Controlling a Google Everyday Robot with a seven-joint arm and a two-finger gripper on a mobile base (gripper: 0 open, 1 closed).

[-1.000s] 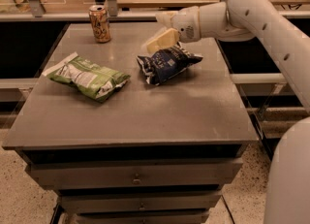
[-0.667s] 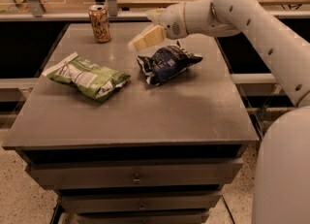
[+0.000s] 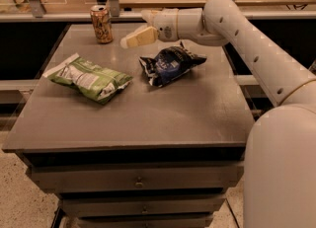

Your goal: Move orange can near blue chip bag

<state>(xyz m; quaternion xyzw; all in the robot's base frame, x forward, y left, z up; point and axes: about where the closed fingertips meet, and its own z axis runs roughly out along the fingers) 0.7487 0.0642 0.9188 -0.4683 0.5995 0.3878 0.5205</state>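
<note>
I have the pincer (image 3: 133, 28) hovering above the far part of the tabletop (image 3: 148, 118), with its tips pointed to the left of the view. Its two cream fingers (image 3: 139, 36) are spread apart and nothing sits between them. One finger slants down toward the tabletop and the other sits higher, close to the wrist.

The orange can (image 3: 101, 23) stands upright beyond the pincer's tips, at the far left corner of the tabletop. A clear gap separates it from the nearest fingertip, so there is no contact. The blue chip bag (image 3: 170, 65) lies crumpled just behind and below the pincer, on the camera's side of it and roughly under the wrist. The pincer is between the can and that bag.

A green-and-white chip bag (image 3: 89, 78) lies flat farther toward the camera and to the left of the pincer, apart from both the can and the blue bag. The white arm (image 3: 247, 39) runs from the pincer back to the right, down toward the robot's body at the lower right.
</note>
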